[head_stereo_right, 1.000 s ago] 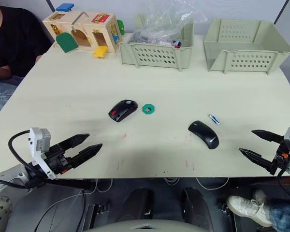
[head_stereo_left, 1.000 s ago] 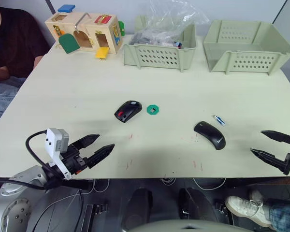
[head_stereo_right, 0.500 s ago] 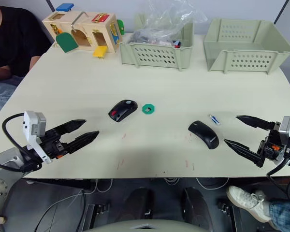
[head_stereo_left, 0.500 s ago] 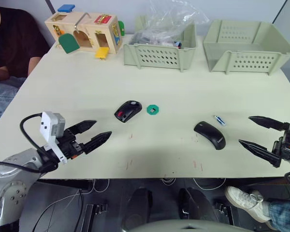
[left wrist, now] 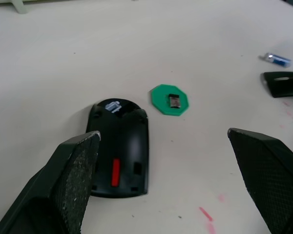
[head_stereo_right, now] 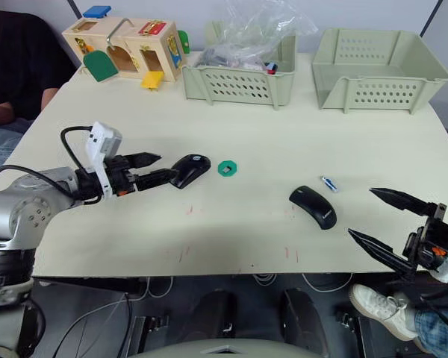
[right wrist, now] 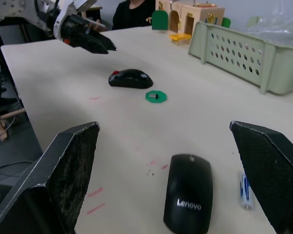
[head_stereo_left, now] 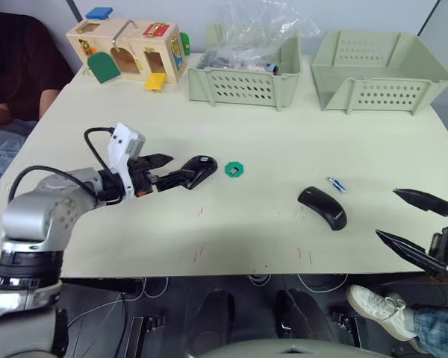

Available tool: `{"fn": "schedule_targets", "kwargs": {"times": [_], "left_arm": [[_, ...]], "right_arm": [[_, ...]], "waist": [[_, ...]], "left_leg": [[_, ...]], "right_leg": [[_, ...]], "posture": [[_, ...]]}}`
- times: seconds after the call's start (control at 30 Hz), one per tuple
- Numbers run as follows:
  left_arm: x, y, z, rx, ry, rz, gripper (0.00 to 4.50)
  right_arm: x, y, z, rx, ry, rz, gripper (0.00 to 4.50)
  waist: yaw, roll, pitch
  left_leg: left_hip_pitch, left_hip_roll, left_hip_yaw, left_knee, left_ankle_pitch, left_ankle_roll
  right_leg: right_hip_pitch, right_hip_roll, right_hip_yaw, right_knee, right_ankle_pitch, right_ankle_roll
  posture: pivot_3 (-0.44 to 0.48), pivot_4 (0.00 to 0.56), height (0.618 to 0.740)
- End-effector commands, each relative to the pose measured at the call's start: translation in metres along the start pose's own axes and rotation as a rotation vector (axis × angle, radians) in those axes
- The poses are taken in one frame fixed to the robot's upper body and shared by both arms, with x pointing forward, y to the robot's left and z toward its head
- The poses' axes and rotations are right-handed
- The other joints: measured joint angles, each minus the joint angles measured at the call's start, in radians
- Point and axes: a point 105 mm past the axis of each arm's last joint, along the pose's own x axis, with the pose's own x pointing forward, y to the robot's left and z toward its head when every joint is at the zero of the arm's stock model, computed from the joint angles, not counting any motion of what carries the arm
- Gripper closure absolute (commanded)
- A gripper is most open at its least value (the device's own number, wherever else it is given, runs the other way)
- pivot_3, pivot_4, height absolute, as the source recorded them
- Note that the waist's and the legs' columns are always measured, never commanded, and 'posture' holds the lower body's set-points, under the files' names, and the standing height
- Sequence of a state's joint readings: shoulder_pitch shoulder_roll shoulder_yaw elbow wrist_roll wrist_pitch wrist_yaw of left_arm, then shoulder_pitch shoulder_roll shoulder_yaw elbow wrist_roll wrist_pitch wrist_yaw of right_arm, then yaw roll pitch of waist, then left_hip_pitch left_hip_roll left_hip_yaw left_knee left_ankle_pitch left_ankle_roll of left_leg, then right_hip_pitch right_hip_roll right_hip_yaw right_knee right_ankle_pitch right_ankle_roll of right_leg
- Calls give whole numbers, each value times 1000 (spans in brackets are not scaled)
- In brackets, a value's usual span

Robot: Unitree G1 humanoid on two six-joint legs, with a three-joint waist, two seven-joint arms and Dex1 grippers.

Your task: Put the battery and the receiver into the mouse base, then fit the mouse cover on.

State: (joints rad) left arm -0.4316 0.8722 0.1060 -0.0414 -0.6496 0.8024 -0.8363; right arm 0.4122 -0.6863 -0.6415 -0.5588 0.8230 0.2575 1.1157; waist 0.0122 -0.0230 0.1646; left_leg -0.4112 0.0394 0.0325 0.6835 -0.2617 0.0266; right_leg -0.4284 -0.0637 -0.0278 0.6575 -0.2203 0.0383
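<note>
Left bin: a pale green perforated bin (head_stereo_left: 243, 82) at the far edge of the table (head_stereo_left: 284, 142) holds a crumpled clear plastic bag (head_stereo_left: 265, 30) with dark items under it.
Right bin: a second pale green bin (head_stereo_left: 377, 71) beside it, nothing visible inside.
Wooden box: a toy box (head_stereo_left: 131, 48) with coloured doors stands at the far left corner.
Mouse base: the mouse base (left wrist: 118, 148) lies near the table's middle, red patch up, just ahead of and below the tips of the left gripper (head_stereo_left: 168, 170).
Green disc: a flat green disc (left wrist: 170, 100) with a small dark part on it sits just right of the mouse base.
Mouse cover: the mouse cover (head_stereo_left: 322, 207) lies on the right half of the table, in front of the right gripper (head_stereo_right: 388, 224).
Battery: the battery (head_stereo_left: 337, 184) lies just beyond the mouse cover, toward the right gripper's side.
Left arm: stretched low across the table, fingers spread wide, gripping nothing.
Right arm: raised at the near right edge, fingers wide apart, empty.
Person: a seated person (head_stereo_left: 15, 82) at the far left.
</note>
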Motion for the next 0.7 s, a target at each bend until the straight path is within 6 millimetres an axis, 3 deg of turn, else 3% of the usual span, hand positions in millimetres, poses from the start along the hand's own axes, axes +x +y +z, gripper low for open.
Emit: {"fn": "schedule_targets", "kwargs": {"times": [0.03, 0.17, 0.37, 0.7], "left_arm": [[6, 4, 9, 38, -15, -2, 69], [11, 10, 10, 60, -5, 12, 69], [27, 13, 6, 73, 36, 14, 69], [47, 19, -1, 119, 120, 72, 69]], "right_arm": [[-15, 4, 2, -46, 1, -25, 0], [-21, 12, -4, -18, -1, -36, 0], [-14, 23, -4, -18, -54, -36, 0], [-9, 26, -7, -13, -49, -47, 0]], "waist": [[4, 0, 0], [3, 0, 0], [1, 0, 0], [3, 0, 0]], "left_leg": [[0, 0, 0, 0, 0, 0], [-1, 0, -1, 0, 0, 0], [-1, 0, -1, 0, 0, 0], [-1, 0, -1, 1, 0, 0]], "right_leg": [[0, 0, 0, 0, 0, 0], [0, 0, -1, -1, 0, 0], [0, 0, -1, 0, 0, 0], [0, 0, -1, 0, 0, 0]], "posture": [[0, 150, 740], [0, 150, 740], [0, 150, 740], [0, 150, 740]]}}
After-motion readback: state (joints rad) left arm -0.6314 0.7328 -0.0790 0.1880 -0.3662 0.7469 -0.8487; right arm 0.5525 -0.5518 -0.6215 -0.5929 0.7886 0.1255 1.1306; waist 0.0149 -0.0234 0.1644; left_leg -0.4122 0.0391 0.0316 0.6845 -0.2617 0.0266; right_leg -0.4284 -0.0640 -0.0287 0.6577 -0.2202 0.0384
